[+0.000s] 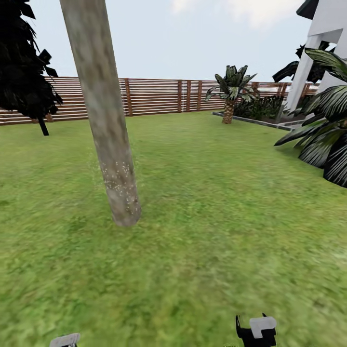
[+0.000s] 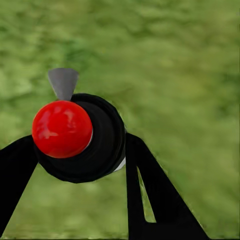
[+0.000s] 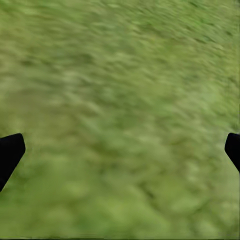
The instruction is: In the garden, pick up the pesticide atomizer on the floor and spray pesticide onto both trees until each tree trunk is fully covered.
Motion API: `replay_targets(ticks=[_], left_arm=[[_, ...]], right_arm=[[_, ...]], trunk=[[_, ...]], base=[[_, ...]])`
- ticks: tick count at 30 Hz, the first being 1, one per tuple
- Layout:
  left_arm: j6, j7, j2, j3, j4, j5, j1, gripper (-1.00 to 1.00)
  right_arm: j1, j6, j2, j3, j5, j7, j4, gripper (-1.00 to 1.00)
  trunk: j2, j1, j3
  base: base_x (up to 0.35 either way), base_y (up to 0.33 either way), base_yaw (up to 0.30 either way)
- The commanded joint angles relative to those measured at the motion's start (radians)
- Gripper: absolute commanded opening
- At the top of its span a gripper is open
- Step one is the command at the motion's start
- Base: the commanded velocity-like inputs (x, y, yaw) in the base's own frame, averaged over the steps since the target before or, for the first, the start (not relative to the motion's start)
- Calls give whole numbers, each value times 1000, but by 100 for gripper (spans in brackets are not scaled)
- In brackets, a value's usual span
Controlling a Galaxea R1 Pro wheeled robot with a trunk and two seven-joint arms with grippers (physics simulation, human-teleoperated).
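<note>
Gripping the atomizer between its black fingers, the left gripper holds it nozzle-forward over the grass, seemingly ready to spray; its long axis runs toward the camera. Left of centre in the head view, the leaning tree trunk carries whitish specks low down. The right gripper has its fingers spread, holding nothing.

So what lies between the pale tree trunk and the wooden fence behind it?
In the head view, only green grass lies between the tree trunk and the wooden fence; nothing stands on that stretch.
</note>
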Motion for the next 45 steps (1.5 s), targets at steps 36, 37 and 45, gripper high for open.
replay_targets(ticks=[36, 37, 45], left_arm=[[0, 0, -2, 0, -1, 40, 10, -100], [0, 0, -3, 0, -1, 40, 10, -100], [-1, 0, -3, 0, -1, 40, 10, -100]], right_arm=[[0, 1, 20, 2, 0, -116, 60, 100], [0, 1, 20, 2, 0, -116, 61, 100], [0, 1, 20, 2, 0, -116, 62, 100]], trunk=[[0, 0, -23], [0, 0, -24], [0, 0, -31]], base=[[-143, -25, 253], [0, 0, 231], [0, 0, 247]])
